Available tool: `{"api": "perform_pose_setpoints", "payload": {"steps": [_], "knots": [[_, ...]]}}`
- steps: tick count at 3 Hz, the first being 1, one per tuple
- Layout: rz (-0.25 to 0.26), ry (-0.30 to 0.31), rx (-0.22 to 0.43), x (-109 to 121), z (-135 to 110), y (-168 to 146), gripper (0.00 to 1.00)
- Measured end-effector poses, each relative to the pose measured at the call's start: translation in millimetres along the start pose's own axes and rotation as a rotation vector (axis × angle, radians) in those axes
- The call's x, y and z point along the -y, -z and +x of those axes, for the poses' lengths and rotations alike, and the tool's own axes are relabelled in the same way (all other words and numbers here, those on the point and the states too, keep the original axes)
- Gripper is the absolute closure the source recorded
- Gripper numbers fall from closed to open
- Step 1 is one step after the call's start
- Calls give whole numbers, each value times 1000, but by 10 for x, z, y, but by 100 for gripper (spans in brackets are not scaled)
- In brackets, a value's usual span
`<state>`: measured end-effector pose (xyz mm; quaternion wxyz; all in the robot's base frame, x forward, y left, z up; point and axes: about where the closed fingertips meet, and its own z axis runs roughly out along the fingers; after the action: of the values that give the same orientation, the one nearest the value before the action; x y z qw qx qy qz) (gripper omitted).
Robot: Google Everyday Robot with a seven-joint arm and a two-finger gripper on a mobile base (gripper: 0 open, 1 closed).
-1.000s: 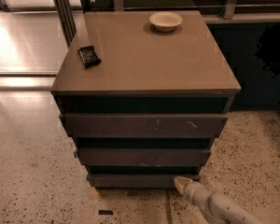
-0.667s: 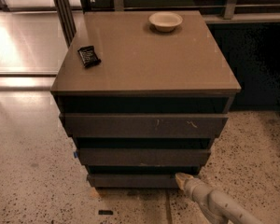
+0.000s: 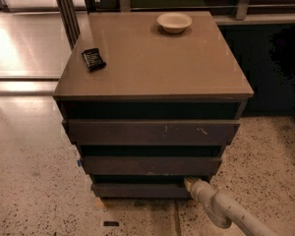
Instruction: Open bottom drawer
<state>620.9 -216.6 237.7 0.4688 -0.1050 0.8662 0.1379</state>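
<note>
On the cabinet (image 3: pixel 152 73) top, near its left edge, lies a small dark packet (image 3: pixel 93 59); its pale print is too small to read. Toward the cabinet's back, right of centre, sits a pale bowl (image 3: pixel 174 22). Neither seems to bear on the job. No writing shows on the cabinet's three dark fronts; the top front (image 3: pixel 152 132) carries only pale scratches. The bottom drawer (image 3: pixel 137 191) is the cabinet's lowest front, at floor level, and looks shut or nearly so. At the cabinet's lower right, the gripper (image 3: pixel 191 183) noses into the gap above that front's right end, likely because a handleless slab offers only its top lip to hook. Whether the gripper is spread or pressed together cannot be told.
</note>
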Motion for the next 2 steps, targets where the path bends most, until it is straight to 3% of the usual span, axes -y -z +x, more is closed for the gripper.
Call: {"api": "perform_pose_setpoints", "payload": {"steps": [1, 2], "knots": [[31, -10, -39, 108, 64, -197, 100], [80, -40, -138, 160, 183, -337, 100]]}}
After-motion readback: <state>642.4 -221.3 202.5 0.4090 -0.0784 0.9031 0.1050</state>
